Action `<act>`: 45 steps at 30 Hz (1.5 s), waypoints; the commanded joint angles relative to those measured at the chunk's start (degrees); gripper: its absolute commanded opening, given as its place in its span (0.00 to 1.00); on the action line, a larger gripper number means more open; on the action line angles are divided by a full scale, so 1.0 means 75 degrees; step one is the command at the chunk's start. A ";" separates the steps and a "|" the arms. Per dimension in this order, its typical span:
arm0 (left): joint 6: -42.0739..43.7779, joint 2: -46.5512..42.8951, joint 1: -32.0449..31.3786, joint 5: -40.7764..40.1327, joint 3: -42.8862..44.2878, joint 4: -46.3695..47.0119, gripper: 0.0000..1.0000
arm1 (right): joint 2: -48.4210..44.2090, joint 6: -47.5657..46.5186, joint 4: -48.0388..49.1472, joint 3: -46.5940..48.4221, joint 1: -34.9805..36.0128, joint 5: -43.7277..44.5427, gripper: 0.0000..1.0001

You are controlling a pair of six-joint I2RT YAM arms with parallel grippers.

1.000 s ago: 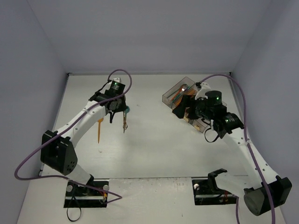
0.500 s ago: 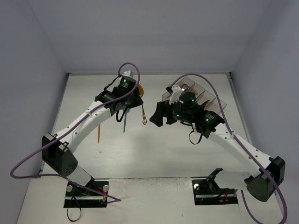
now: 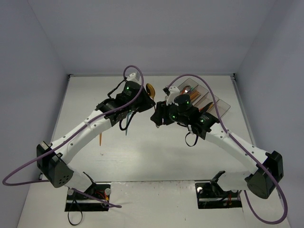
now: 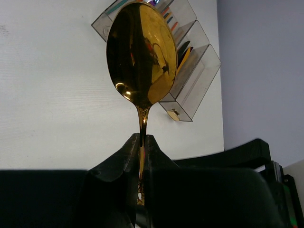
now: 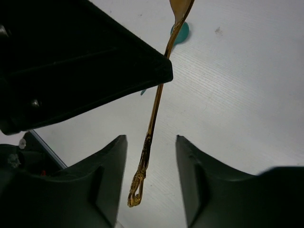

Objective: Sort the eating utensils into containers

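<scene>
A gold spoon stands upright in my left gripper, which is shut on its thin handle. Seen from above, the spoon's bowl sits between the two arms at mid-table. My right gripper is open; its two fingers flank the ornate lower end of the spoon handle without touching it. The containers stand at the back right, a row of smoky clear bins with orange, teal and dark utensils inside. An orange utensil and a teal utensil lie on the table.
Grey walls close in the white table on three sides. The left arm's dark wrist body fills the upper left of the right wrist view. Both arm bases sit at the near edge.
The left arm carried the gold spoon to the right, toward the middle. The right gripper left the containers, swung left to the spoon's handle, and its jaws narrowed.
</scene>
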 commanded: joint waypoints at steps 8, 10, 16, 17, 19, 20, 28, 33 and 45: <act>-0.0082 -0.0339 -0.0185 -0.0059 -0.0044 0.0986 0.00 | -0.0093 0.0289 0.0750 0.0169 0.0060 0.0650 0.01; 0.0011 -0.0324 -0.0191 -0.0065 -0.0023 0.0992 0.00 | -0.0136 0.0382 0.0758 0.0091 0.0060 0.0732 0.00; 0.0347 -0.0483 -0.0203 -0.0291 -0.0275 0.0999 0.32 | -0.0358 0.0688 0.0721 -0.0196 -0.0015 0.1274 0.00; 0.0424 -0.0545 -0.0203 -0.0360 -0.0337 0.0991 0.41 | -0.0406 0.0774 0.0714 -0.0260 -0.0070 0.1344 0.00; 0.0634 -0.0684 -0.0201 -0.0531 -0.0475 0.0923 0.51 | -0.0479 0.1076 0.0640 -0.0454 -0.0194 0.1551 0.00; 0.0713 -0.0786 -0.0195 -0.0657 -0.0541 0.0893 0.55 | -0.0491 0.1191 0.0563 -0.0521 -0.0283 0.1683 0.00; 0.1837 -0.1772 -0.0074 -0.2188 -0.1174 -0.0128 0.74 | -0.1109 0.2069 -0.0101 -0.1438 -0.2101 0.2150 0.00; 0.2470 -0.2595 0.0449 -0.2748 -0.1868 -0.0892 0.81 | -0.1237 0.2151 -0.0640 -0.1798 -0.3837 0.1894 0.00; 0.3561 -0.4449 0.2285 -0.2905 -0.3593 -0.1900 0.91 | -0.0004 0.2269 -0.0682 -0.1607 -0.6080 0.1388 0.00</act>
